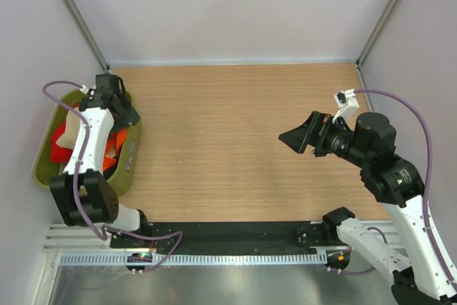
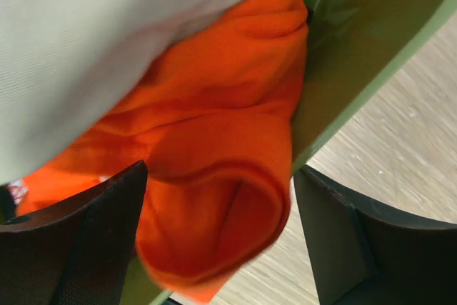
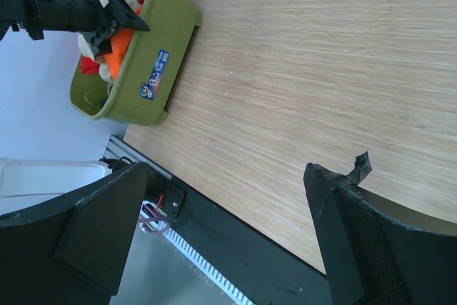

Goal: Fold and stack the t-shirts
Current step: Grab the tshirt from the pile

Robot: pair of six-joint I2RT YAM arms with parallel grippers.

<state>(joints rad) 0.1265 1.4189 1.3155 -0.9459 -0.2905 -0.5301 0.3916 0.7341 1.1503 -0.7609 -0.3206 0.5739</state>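
First pick: the left gripper (image 2: 221, 169), jaws apart, straddles the orange t-shirt (image 2: 214, 105) at the olive-green tub (image 2: 357, 48) rim and should next clamp and lift, while the right gripper (image 3: 225, 169) hangs wide open.

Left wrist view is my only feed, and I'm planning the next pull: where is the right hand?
Observer: The right hand hangs open above the table, well apart from the tub.
Operator: Are any shirts out on the wood?
Observer: None that I see; the orange shirt, a beige shirt and a red shirt all sit in the tub.
Operator: Where is that tub?
Observer: At the table's left edge, beside the left wall.
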